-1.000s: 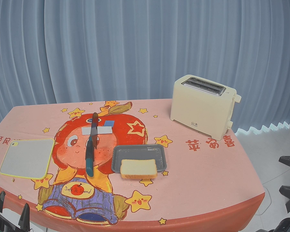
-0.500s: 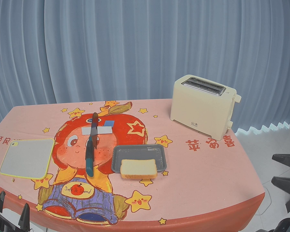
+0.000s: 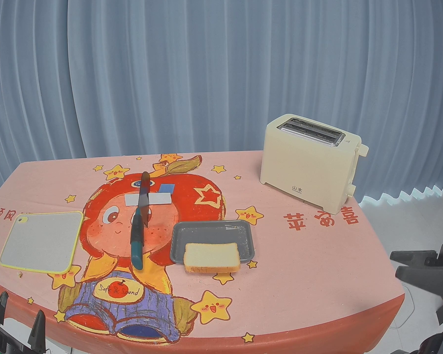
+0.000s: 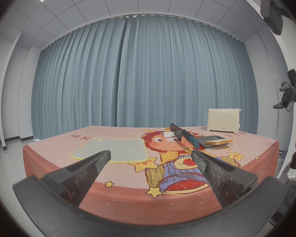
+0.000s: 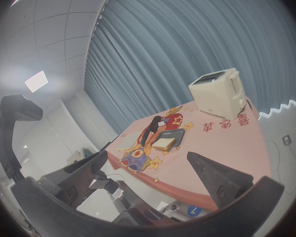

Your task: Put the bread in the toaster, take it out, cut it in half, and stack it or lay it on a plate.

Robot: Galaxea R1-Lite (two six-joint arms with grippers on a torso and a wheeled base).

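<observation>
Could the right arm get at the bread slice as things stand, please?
Probably yes: the right gripper is open beside the table, and nothing stands between it and the bread slice.

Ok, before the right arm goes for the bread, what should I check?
Pale square bread slice lies free, partly on the grey rectangular tray's near rim: ok.
Cream plastic toaster's top slots look empty: ok.
Right gripper fingers open: ok.
Right gripper over the bread: not ok, it hangs beyond the pink table's right edge.
Teal-handled knife lies clear, left of the tray: ok.
Toaster lever up: cannot tell.
</observation>
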